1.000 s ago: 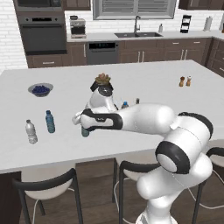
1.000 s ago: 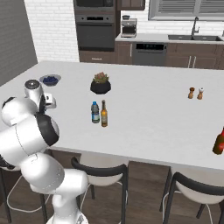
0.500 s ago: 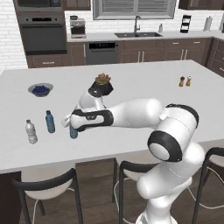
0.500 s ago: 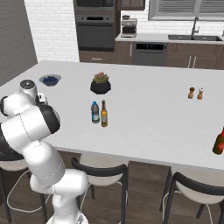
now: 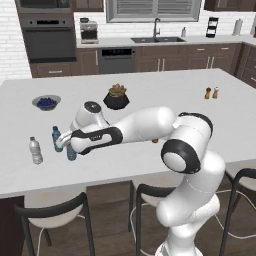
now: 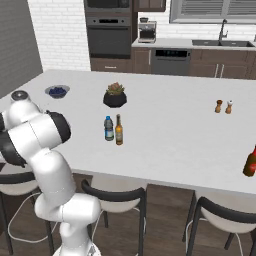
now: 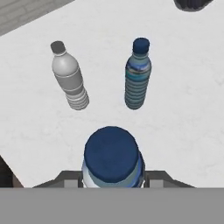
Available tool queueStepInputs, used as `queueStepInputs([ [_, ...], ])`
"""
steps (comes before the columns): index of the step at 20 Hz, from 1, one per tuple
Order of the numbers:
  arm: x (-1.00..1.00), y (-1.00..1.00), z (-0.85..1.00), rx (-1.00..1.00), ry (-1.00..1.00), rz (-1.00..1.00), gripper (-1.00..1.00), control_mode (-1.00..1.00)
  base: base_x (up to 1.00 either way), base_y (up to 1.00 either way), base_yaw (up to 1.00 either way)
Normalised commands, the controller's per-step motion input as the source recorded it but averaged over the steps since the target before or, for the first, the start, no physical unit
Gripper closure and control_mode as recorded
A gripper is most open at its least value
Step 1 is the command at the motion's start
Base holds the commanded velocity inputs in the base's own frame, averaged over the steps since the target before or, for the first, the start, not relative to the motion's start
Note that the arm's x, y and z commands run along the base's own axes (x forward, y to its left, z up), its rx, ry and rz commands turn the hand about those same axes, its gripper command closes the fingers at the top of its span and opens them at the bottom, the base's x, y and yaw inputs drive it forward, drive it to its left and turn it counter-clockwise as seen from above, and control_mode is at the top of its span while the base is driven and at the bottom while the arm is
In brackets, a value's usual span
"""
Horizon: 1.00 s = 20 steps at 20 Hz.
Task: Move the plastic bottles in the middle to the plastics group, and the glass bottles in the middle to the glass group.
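Gripper (image 5: 67, 146) is closed around a small blue-capped plastic water bottle (image 7: 113, 159), holding it upright just above the white counter (image 5: 150, 100). Judged: it is positioned for set-down beside the plastics group, namely the clear whitish ribbed bottle (image 7: 69, 78) and the blue-tinted ribbed water bottle (image 7: 137, 75). Fingertips are hidden behind the cap, and the held bottle's base is cut off. A slim amber glass bottle (image 6: 119, 130) waits mid-counter.

Open counter (image 7: 183, 109) right of blue-tinted bottle (image 7: 137, 74) and whitish bottle (image 7: 69, 76), narrow gap between.
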Motion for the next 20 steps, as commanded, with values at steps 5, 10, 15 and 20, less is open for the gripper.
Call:
queueStepInputs([
  [5,0.0,0.52,0.0,-0.01,0.0,0.04,1.0,-1.0,0.0,0.0,0.0],
  [10,0.01,0.3,0.0,-0.01,0.0,0.03,1.0,-1.0,0.0,0.0,0.0],
  [15,0.16,0.05,-0.09,0.0,0.0,0.04,1.0,-1.0,0.0,0.0,0.0],
  [20,0.08,0.0,-0.06,0.0,0.0,0.01,1.0,-1.0,0.0,0.0,0.0],
])
